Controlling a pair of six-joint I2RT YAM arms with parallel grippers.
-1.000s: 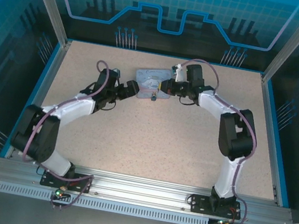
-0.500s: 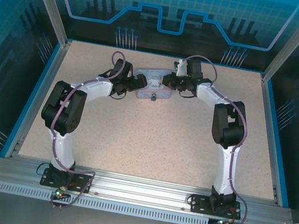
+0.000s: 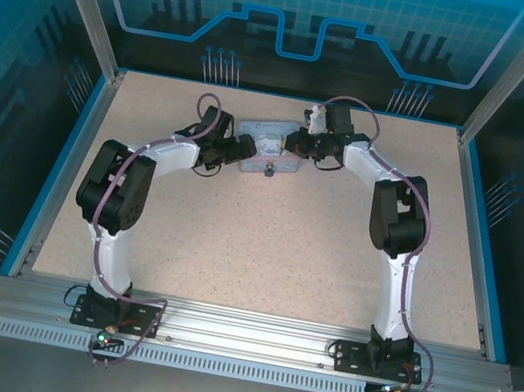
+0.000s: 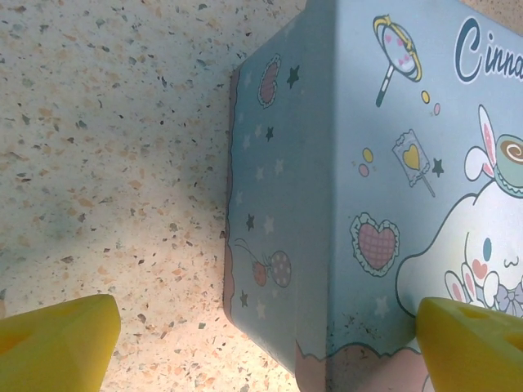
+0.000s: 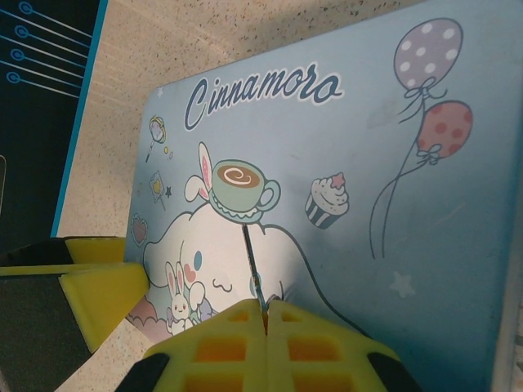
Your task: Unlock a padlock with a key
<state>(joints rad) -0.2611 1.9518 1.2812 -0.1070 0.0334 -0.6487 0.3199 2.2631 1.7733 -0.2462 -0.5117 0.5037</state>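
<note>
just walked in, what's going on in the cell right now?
Both arms reach in to the pale blue cartoon tin at the far middle of the table. The right gripper is shut on the thin key, whose blade pokes out over the tin's lid. The left gripper is open, its fingers straddling a corner of the tin without clamping it. A small dark thing at the tin's near edge looks like the padlock; the key is not in it yet.
</note>
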